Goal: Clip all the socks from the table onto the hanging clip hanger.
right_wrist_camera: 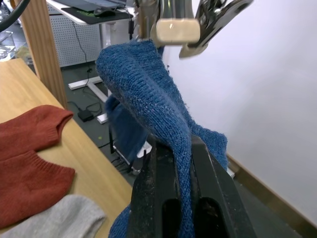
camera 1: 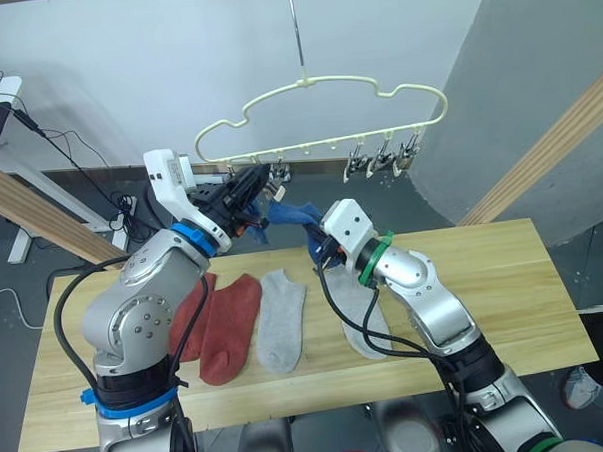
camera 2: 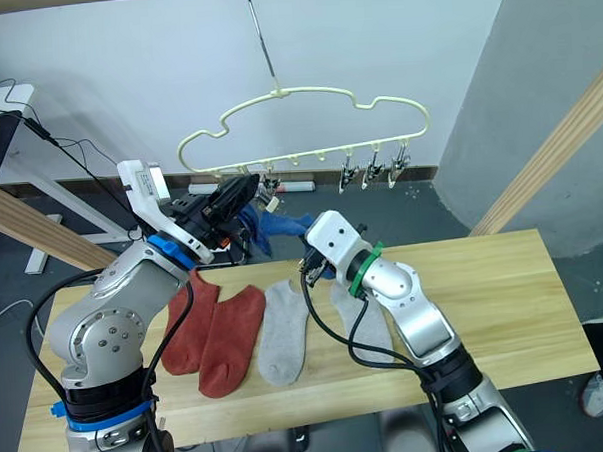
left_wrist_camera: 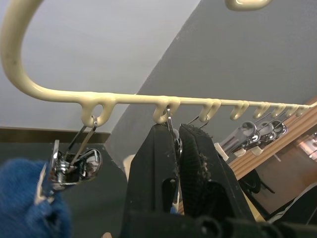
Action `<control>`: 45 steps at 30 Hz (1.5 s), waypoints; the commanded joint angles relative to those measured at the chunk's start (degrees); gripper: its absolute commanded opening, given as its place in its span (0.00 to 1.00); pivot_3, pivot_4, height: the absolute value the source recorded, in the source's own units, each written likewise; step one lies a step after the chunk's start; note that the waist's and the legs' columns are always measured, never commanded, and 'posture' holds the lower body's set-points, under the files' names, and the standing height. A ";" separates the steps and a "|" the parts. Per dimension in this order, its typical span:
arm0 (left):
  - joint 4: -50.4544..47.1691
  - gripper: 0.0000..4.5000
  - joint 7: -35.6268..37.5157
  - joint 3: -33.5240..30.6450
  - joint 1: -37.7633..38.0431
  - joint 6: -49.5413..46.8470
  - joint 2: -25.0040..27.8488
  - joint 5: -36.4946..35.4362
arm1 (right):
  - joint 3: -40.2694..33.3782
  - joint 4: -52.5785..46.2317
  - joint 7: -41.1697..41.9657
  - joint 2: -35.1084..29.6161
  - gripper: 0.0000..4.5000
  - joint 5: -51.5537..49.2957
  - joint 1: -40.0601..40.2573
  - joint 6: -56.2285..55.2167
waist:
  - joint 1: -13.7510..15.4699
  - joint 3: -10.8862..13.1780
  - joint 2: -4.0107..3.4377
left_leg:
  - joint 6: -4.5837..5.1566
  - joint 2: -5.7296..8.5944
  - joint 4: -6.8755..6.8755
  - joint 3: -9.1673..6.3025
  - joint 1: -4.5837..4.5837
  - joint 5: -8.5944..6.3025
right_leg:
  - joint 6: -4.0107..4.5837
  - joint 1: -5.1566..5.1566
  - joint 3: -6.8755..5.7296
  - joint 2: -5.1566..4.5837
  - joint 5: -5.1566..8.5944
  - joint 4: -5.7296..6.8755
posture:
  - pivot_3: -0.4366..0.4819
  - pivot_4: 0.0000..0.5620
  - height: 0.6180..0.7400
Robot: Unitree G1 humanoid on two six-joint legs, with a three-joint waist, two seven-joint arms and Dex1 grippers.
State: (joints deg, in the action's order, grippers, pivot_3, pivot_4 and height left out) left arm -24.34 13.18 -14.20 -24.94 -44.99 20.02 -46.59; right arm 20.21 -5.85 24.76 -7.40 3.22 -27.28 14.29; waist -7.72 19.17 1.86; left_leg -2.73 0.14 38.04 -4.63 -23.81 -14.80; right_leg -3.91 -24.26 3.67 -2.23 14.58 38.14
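Note:
The cream clip hanger (camera 1: 320,82) hangs above the table's (camera 1: 524,276) far edge. My left gripper (camera 1: 262,178) reaches up to its row of clips and is shut on one metal clip (left_wrist_camera: 171,129). A neighbouring clip (left_wrist_camera: 67,166) touches blue fabric. My right gripper (right_wrist_camera: 176,148) is shut on a blue sock (camera 1: 293,211) and holds it up just under a clip (right_wrist_camera: 198,22). On the table lie two rust-red socks (camera 1: 231,324) and a grey sock (camera 1: 282,317). Another grey sock (camera 1: 363,313) lies partly under my right arm.
Three free metal clips (camera 1: 384,160) hang at the hanger's right end. Slanted wooden poles stand at the right (camera 1: 548,145) and left (camera 1: 31,213). A white desk with cables (camera 1: 17,128) is on the floor behind, at the left.

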 commanded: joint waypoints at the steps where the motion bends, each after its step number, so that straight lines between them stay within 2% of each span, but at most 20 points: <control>1: -3.52 0.01 0.41 -0.01 0.08 0.71 0.27 -1.46 | -0.88 -0.45 -0.91 1.67 0.00 -0.61 -0.53 -1.74 | -0.01 0.00 0.00 | 0.00 0.00 0.00 0.00 0.00 0.00 | 0.00 0.00 0.00 0.00 0.00 0.00 | 0.26 0.58 0.96; 23: -2.92 0.01 0.74 -0.16 0.61 1.04 0.88 -1.40 | -2.45 -3.72 -1.12 2.69 0.00 -1.82 1.94 -1.18 | -0.11 0.00 0.00 | 0.00 0.00 0.00 0.00 0.00 0.00 | 0.00 0.00 0.02 0.01 0.00 0.01 | 0.26 0.59 0.96; 40: -3.09 0.01 0.51 -0.49 1.03 1.04 0.40 -2.43 | -2.07 -2.56 -1.19 5.05 0.00 -1.93 0.82 -1.04 | -0.13 0.00 0.00 | 0.00 0.00 0.00 0.00 0.01 0.00 | 0.00 0.00 0.00 0.01 0.00 0.02 | 0.26 0.59 0.96; 45: -3.04 0.37 0.81 -0.48 1.26 1.06 0.98 -2.59 | -1.49 -2.46 -0.18 5.09 0.00 -2.12 0.76 -1.28 | -0.13 0.00 0.00 | 0.00 0.00 0.00 0.00 0.01 0.00 | 0.00 0.00 0.00 0.01 0.00 0.02 | 0.27 0.59 0.96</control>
State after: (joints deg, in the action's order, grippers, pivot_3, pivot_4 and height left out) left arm -24.84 13.30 -14.02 -23.99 -44.70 20.44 -48.13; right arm 18.15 -6.62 23.87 -2.82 2.08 -25.96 13.84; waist -7.84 19.17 1.86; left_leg -2.73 0.14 38.04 -4.64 -23.80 -14.80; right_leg -3.91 -24.27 3.67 -2.21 14.58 38.16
